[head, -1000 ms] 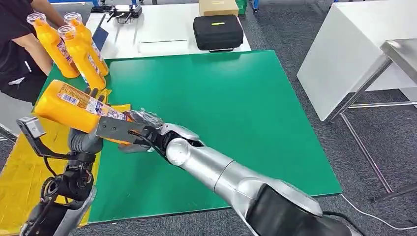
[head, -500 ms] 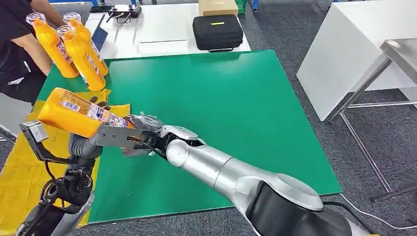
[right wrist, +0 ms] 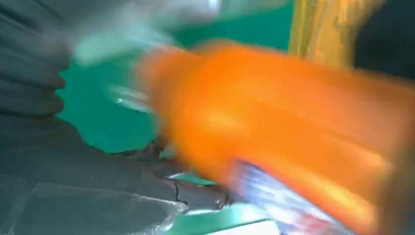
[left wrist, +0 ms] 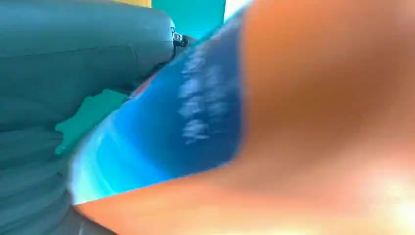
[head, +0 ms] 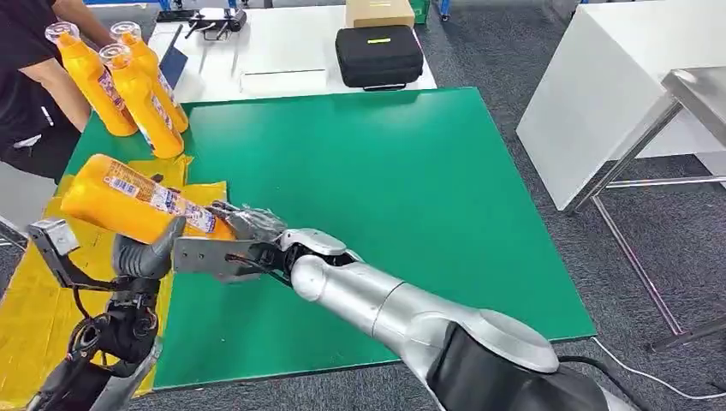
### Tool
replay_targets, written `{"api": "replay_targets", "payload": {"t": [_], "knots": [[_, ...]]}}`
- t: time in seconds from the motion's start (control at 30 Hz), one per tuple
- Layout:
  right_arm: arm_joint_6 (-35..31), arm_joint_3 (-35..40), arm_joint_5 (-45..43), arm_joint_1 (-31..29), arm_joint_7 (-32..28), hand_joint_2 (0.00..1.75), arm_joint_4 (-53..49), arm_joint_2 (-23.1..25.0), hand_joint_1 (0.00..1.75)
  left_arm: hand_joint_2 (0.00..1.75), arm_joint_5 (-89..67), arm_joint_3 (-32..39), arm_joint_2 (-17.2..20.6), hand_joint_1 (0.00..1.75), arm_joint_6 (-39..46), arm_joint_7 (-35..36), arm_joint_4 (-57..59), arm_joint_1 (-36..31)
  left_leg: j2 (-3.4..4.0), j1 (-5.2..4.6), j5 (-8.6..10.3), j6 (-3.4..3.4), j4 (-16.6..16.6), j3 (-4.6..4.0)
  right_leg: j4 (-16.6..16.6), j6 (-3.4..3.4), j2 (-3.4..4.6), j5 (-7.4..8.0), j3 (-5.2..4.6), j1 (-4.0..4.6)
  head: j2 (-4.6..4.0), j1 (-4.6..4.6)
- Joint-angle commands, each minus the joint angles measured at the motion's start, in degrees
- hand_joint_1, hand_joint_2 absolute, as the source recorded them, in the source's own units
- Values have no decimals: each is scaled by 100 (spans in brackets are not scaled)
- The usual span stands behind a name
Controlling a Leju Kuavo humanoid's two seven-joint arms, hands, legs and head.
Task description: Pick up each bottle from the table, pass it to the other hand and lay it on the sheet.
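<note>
Hardly shifted since a second ago: held bottle (head: 137,202), still over the yellow sheet (head: 30,300); both arms have stayed with it.

Item 1, left: yellow sheet, lying along the tabletop's left edge, partly under the left arm.

Item 2: left hand (head: 145,253), fingers wrapped up around the bottle's body from beneath; the left wrist view shows the blue label pressed close against the hand.

Item 3: held bottle, orange, on its side and tilted, base toward the left, cap end toward the right hand.

Item 4: right hand (head: 224,254), at the neck end. Whether its fingers grip or merely touch cannot be told; the right wrist view is blurred.

Item 5, rear left: three upright bottles (head: 128,81) on the green tabletop (head: 385,188), beside a person's arm (head: 60,81).

Judgement: handover mid-way; left hand likely taking the load, laying-down not yet done.
</note>
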Motion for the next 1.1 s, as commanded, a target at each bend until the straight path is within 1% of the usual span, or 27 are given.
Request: {"api": "replay_targets", "payload": {"t": [0.03,0.07,0.1,0.13,0.17,0.2,0.23,0.27,0.3,0.33,0.37,0.4,0.43,0.53,0.6,0.63,0.67,0.73,0.77,0.8,0.83,0.87,0.9,0.93,1.03,1.07,1.1], "knots": [[544,-2889,983,892,-109,0,-2226,-1207,0,175,-2995,1204,-128,175,1784,-733,267,317,-29,7,-8,-8,3,18,-5,-12,-39,-16,34,9,0,-2],[666,-3210,1231,1138,-139,0,-2803,-1421,0,175,-3690,1547,-413,175,1784,-674,214,510,-23,9,-4,-5,1,11,-10,-7,-27,-7,24,10,0,2],[807,-3352,1318,1233,-90,0,-2976,-1450,0,175,-3766,1591,-464,175,1775,-658,177,555,-34,10,-7,-4,-1,21,-15,-8,-40,-12,42,11,0,2],[870,-3595,1454,1433,-88,0,-3327,-1528,0,175,-4693,1940,-798,175,1784,-616,100,717,-30,2,0,-1,-5,10,-12,-4,-32,-6,24,1,0,-4],[849,-3711,1516,1579,-129,0,-3628,-1659,0,175,-5703,2349,-1180,175,1784,-576,-25,853,-31,0,-6,-2,-2,17,-11,-7,-36,-12,34,1,0,2],[883,-3782,1461,1696,-212,0,-3864,-1789,0,175,-6108,2443,-1379,175,1784,-548,-160,948,-31,-1,-2,-1,-4,9,-12,-4,-33,-7,26,-1,0,0],[916,-3979,1431,1889,-199,0,-4213,-1897,0,175,-7281,2849,-1800,175,1784,-511,-352,1037,-42,-3,-7,0,-4,17,-18,-4,-48,-14,42,-2,0,-2],[961,-4073,1387,2005,-240,0,-4424,-1998,0,175,-8101,3106,-2061,175,1784,-517,-482,1101,-39,-4,-1,1,-3,3,-17,-2,-40,-6,24,-4,0,-2],[965,-4123,1365,2058,-255,0,-4525,-2027,0,175,-8351,3139,-2142,175,1784,-540,-511,1112,-53,-4,-18,0,4,31,-21,-6,-64,-25,65,-2,0,0],[1040,-4215,1325,2184,-283,0,-4773,-2110,0,175,-9165,3377,-2380,175,1784,-568,-569,1130,-42,-9,-3,1,2,-2,-15,-2,-42,-8,22,-9,0,0],[1088,-4277,1341,2244,-297,0,-4903,-2139,0,175,-9626,3431,-2462,175,1784,-594,-451,1109,-44,-12,-8,0,8,4,-14,-4,-46,-14,29,-12,0,2],[1150,-4299,1298,2268,-314,0,-4960,-2168,0,175,-10036,3462,-2476,175,1784,-482,-322,1082,-48,-15,-15,-1,10,12,-13,-7,-51,-21,41,-15,0,2],[1195,-4293,1253,2285,-345,0,-5003,-2242,0,175,-10444,3352,-2376,175,1784,-233,49,1043,-41,-25,-7,-2,2,4,-13,-6,-40,-12,28,-21,0,0],[1195,-4293,1253,2285,-345,0,-5003,-2242,0,175,-10444,3352,-2376,175,1784,-233,49,1043,-33,-31,-12,-9,-1,22,-13,-11,-41,-14,40,-23,0,-2],[1195,-4293,1253,2285,-345,0,-5003,-2242,0,175,-10444,3352,-2376,175,1784,-233,49,1043,-20,-29,-5,-3,0,0,-13,-3,-24,-1,10,-21,0,-2],[1222,-4298,1205,2292,-397,0,-4959,-2292,0,175,-10555,3358,-2396,175,1784,-189,246,958,-20,-28,-10,-7,2,10,-11,-8,-27,-7,20,-17,0,-4],[1224,-4281,1151,2308,-443,0,-4962,-2345,0,175,-11036,3289,-2325,175,1784,-3,414,923,-16,-26,-6,-3,2,1,-11,-3,-21,-2,9,-15,0,-2],[1263,-4207,1101,2373,-531,0,-5002,-2492,0,175,-11914,3202,-2216,175,1784,326,602,952,-25,-19,-9,-9,-3,21,-14,-9,-36,-10,33,-9,0,-2],[1291,-4179,1047,2424,-596,0,-5028,-2555,0,175,-12555,2914,-1998,175,1784,930,772,942,-22,-21,-2,-5,-7,15,-16,-3,-30,-4,22,-13,0,-4],[1299,-4151,1059,2474,-639,0,-5062,-2596,0,175,-12599,2784,-1912,175,1784,1099,935,943,-26,-17,-14,-15,-9,46,-20,-17,-43,-18,58,-8,0,-2],[1308,-4137,1080,2533,-644,0,-5124,-2630,0,175,-12759,2573,-1783,175,1784,1479,1251,839,-24,-14,-1,-3,-6,11,-16,-1,-30,-3,21,-9,0,-2],[1306,-4144,1056,2654,-677,0,-5233,-2675,0,175,-12746,1879,-1404,175,1784,2211,1470,739,-27,-13,-6,-6,-10,29,-20,-6,-37,-9,40,-9,0,-2],[1303,-4151,1062,2694,-684,0,-5273,-2682,0,175,-12815,1874,-1406,175,1784,2273,1711,715,-23,-15,-1,-3,-9,16,-15,-2,-29,-4,24,-11,0,-2],[1333,-4129,1082,2803,-707,0,-5366,-2739,0,175,-12917,1363,-1048,175,1784,2831,2039,583,-37,-14,-1,-5,-12,23,-19,-5,-45,-9,37,-11,0,-2],[1271,-4135,1137,3042,-793,0,-5534,-2821,0,175,-12917,584,-837,175,1784,3723,2765,361,-40,-11,-5,-11,-10,31,-17,-11,-50,-14,45,-7,0,-4],[1269,-4118,1151,3050,-812,0,-5544,-2831,0,175,-12917,595,-836,175,1784,3689,2859,336,-48,-14,1,-7,-14,24,-19,-6,-55,-10,39,-10,0,0],[1286,-4116,1150,3069,-811,0,-5561,-2826,0,175,-12917,312,-828,175,1784,4006,3222,212,-43,-12,-3,-9,-11,28,-19,-10,-52,-12,44,-8,0,-2]]}}
